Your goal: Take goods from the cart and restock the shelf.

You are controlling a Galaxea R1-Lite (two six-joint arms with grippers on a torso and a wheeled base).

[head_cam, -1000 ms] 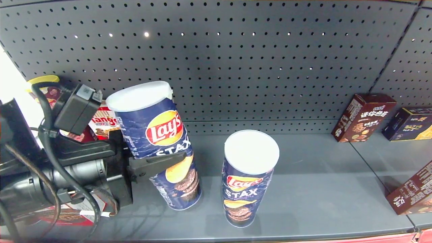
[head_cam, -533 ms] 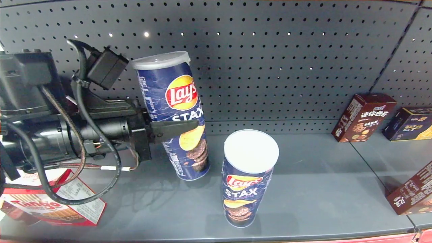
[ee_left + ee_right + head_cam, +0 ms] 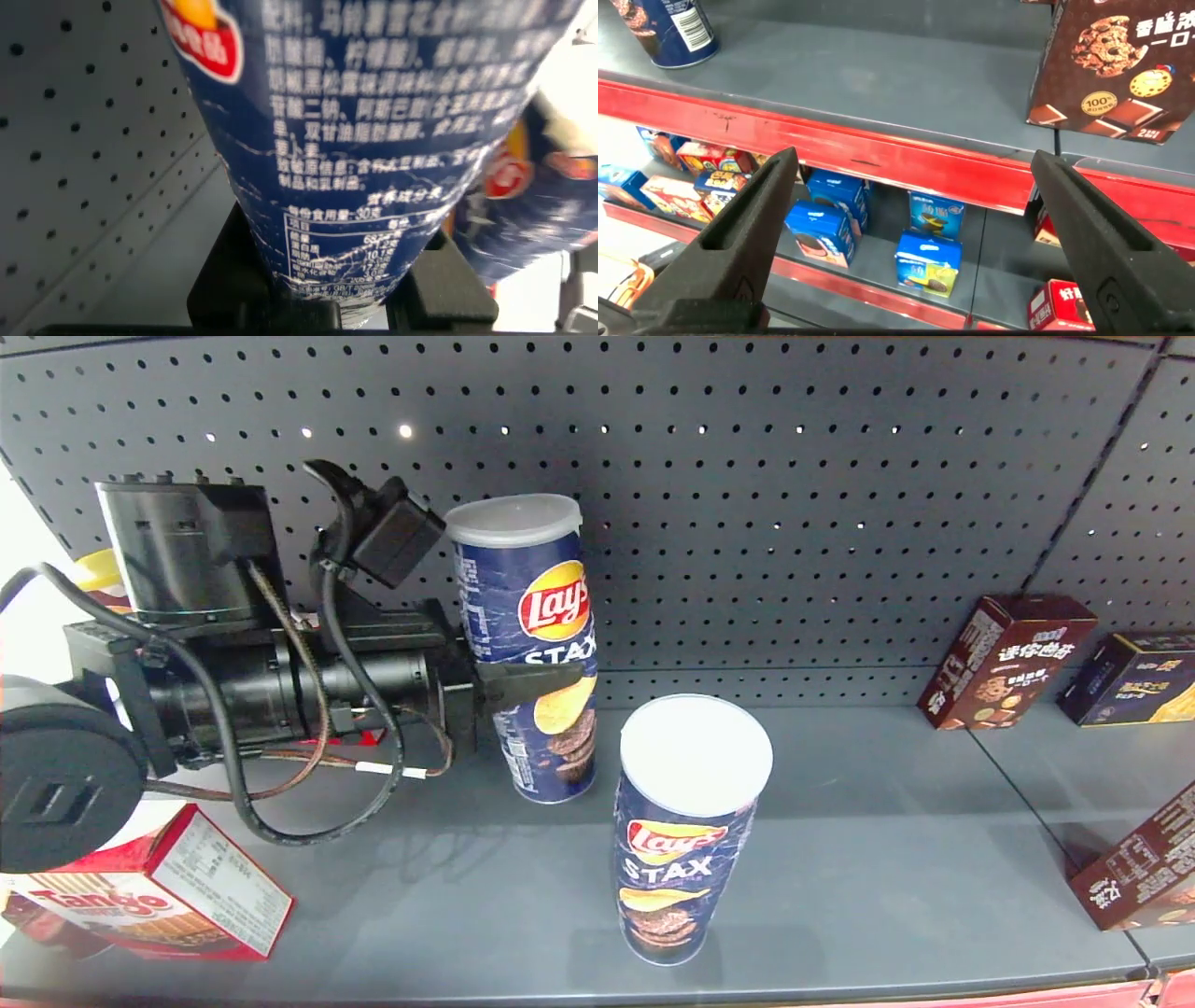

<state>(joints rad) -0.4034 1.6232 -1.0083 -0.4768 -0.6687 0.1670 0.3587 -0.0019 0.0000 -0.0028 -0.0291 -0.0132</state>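
My left gripper (image 3: 534,665) is shut on a dark blue chips can (image 3: 534,616) with a clear lid, gripping it around the middle. The can stands upright near the pegboard, its base at or just above the grey shelf (image 3: 887,859); I cannot tell which. In the left wrist view the held can (image 3: 374,140) is close up between the black fingers (image 3: 448,289). A second, matching can (image 3: 689,831) stands on the shelf in front and to the right, apart from the held one. My right gripper (image 3: 920,252) hangs open below the shelf's front edge, holding nothing.
A red wafer box (image 3: 149,905) lies at the shelf's front left. Brown and dark boxes (image 3: 1013,658) (image 3: 1134,677) (image 3: 1139,873) stand at the right. The pegboard (image 3: 747,523) backs the shelf. Below the red shelf lip (image 3: 878,140) sit blue boxes (image 3: 822,229).
My left gripper has carried the can to the right and back toward the pegboard. The can went from tilted to upright. The second can has not moved.
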